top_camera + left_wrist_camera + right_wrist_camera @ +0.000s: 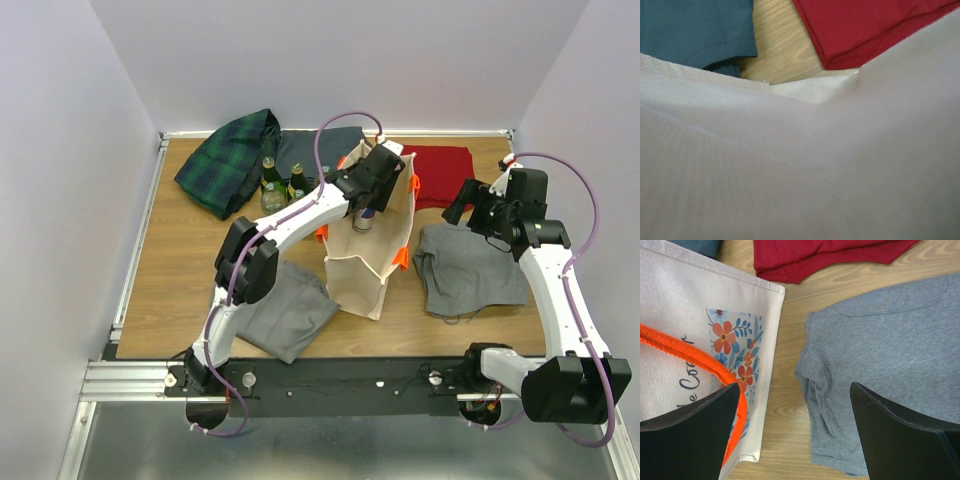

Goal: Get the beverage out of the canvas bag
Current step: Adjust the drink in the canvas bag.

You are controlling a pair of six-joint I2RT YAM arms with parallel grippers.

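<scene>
— Where's the drink, then?
— Down in the canvas bag (pixel 365 270), middle of the frame. A can (pixel 362 221) stands inside it, only its top showing in the open mouth. The left gripper (pixel 367 200) is dipped in over it.
— Has it got hold?
— Can't tell. The cloth hides its jaws, and the left wrist view is nearly all canvas. The right gripper (pixel 794 395) has its jaws spread wide with nothing between them, beside the bag's orange handle (pixel 690 352) and over a grey shirt (pixel 880 355).
— How will the can handle?
— Aluminium, I'd guess, not glass like the green bottles (pixel 270 188) on the bench (pixel 180 270) at upper left: smooth, slick, easily dented. I'd take it around its body, gently, and lift straight up. The bag's walls are soft and may sag or drag along, so the other arm could steady the rim.
— Anything else in there?
— Nothing I can see.
</scene>
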